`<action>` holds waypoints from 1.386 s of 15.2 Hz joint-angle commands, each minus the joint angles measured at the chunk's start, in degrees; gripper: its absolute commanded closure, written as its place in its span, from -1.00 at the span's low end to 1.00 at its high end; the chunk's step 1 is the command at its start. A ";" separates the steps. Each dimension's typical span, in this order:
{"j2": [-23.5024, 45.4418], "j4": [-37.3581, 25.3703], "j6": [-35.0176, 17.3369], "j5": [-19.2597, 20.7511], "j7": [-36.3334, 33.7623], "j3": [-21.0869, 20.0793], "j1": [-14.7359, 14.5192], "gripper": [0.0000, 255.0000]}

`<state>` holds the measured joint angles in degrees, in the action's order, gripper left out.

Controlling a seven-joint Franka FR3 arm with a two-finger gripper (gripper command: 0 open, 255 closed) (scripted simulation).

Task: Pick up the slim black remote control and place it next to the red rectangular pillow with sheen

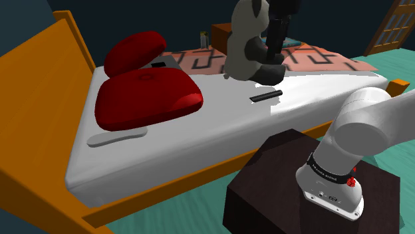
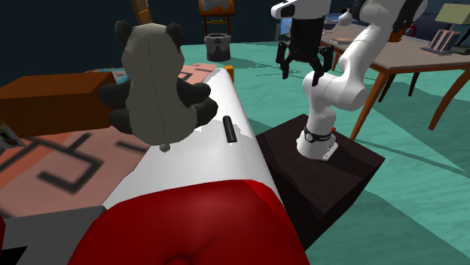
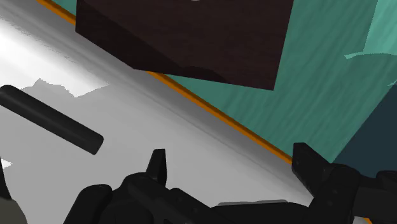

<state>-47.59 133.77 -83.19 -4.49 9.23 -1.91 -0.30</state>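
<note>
Gripper: we see its fingers spread apart, clasping nothing, raised above the white mattress.
Remote: we find it lying flat there, beside the panda plush.
Red pillow: well apart from the remote, toward the shoulder view's left.

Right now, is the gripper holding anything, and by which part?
Nothing is held. The black fingers stand apart and empty; the slim black remote control lies on the white bed, apart from them.

No word, label or number can be read anywhere. A black band low on the arm, at the lower right of the shoulder view, carries pale lettering too small to make out.
</note>
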 commanded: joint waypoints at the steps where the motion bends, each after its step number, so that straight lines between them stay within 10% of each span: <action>1: 0.00 0.00 0.00 0.00 0.00 0.00 0.00 -1.00; 21: 10.19 14.66 -25.72 21.46 49.26 30.26 -2.71 -1.00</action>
<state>-38.91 148.38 -107.09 16.13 55.79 26.68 -2.67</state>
